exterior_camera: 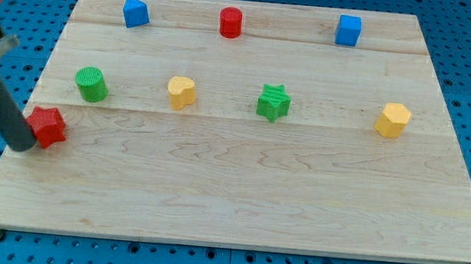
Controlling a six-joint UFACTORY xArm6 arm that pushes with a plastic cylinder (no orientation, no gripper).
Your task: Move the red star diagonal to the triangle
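The red star [48, 126] lies near the bench's [237, 209] left edge, touched by my tip [22, 144]; no hand is fitted. Light and slippery, it should be pushed centrally

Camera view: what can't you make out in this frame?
- Arm above the rod: cut off by the view's left edge.
- Contact between my tip and the red star: the tip sits right at the star's left side, and the rod overlaps that edge, so touching or a slight gap cannot be told.
- Blue block at the view's top left: too small to confirm as the triangle.
- Yellow block: shape unclear.
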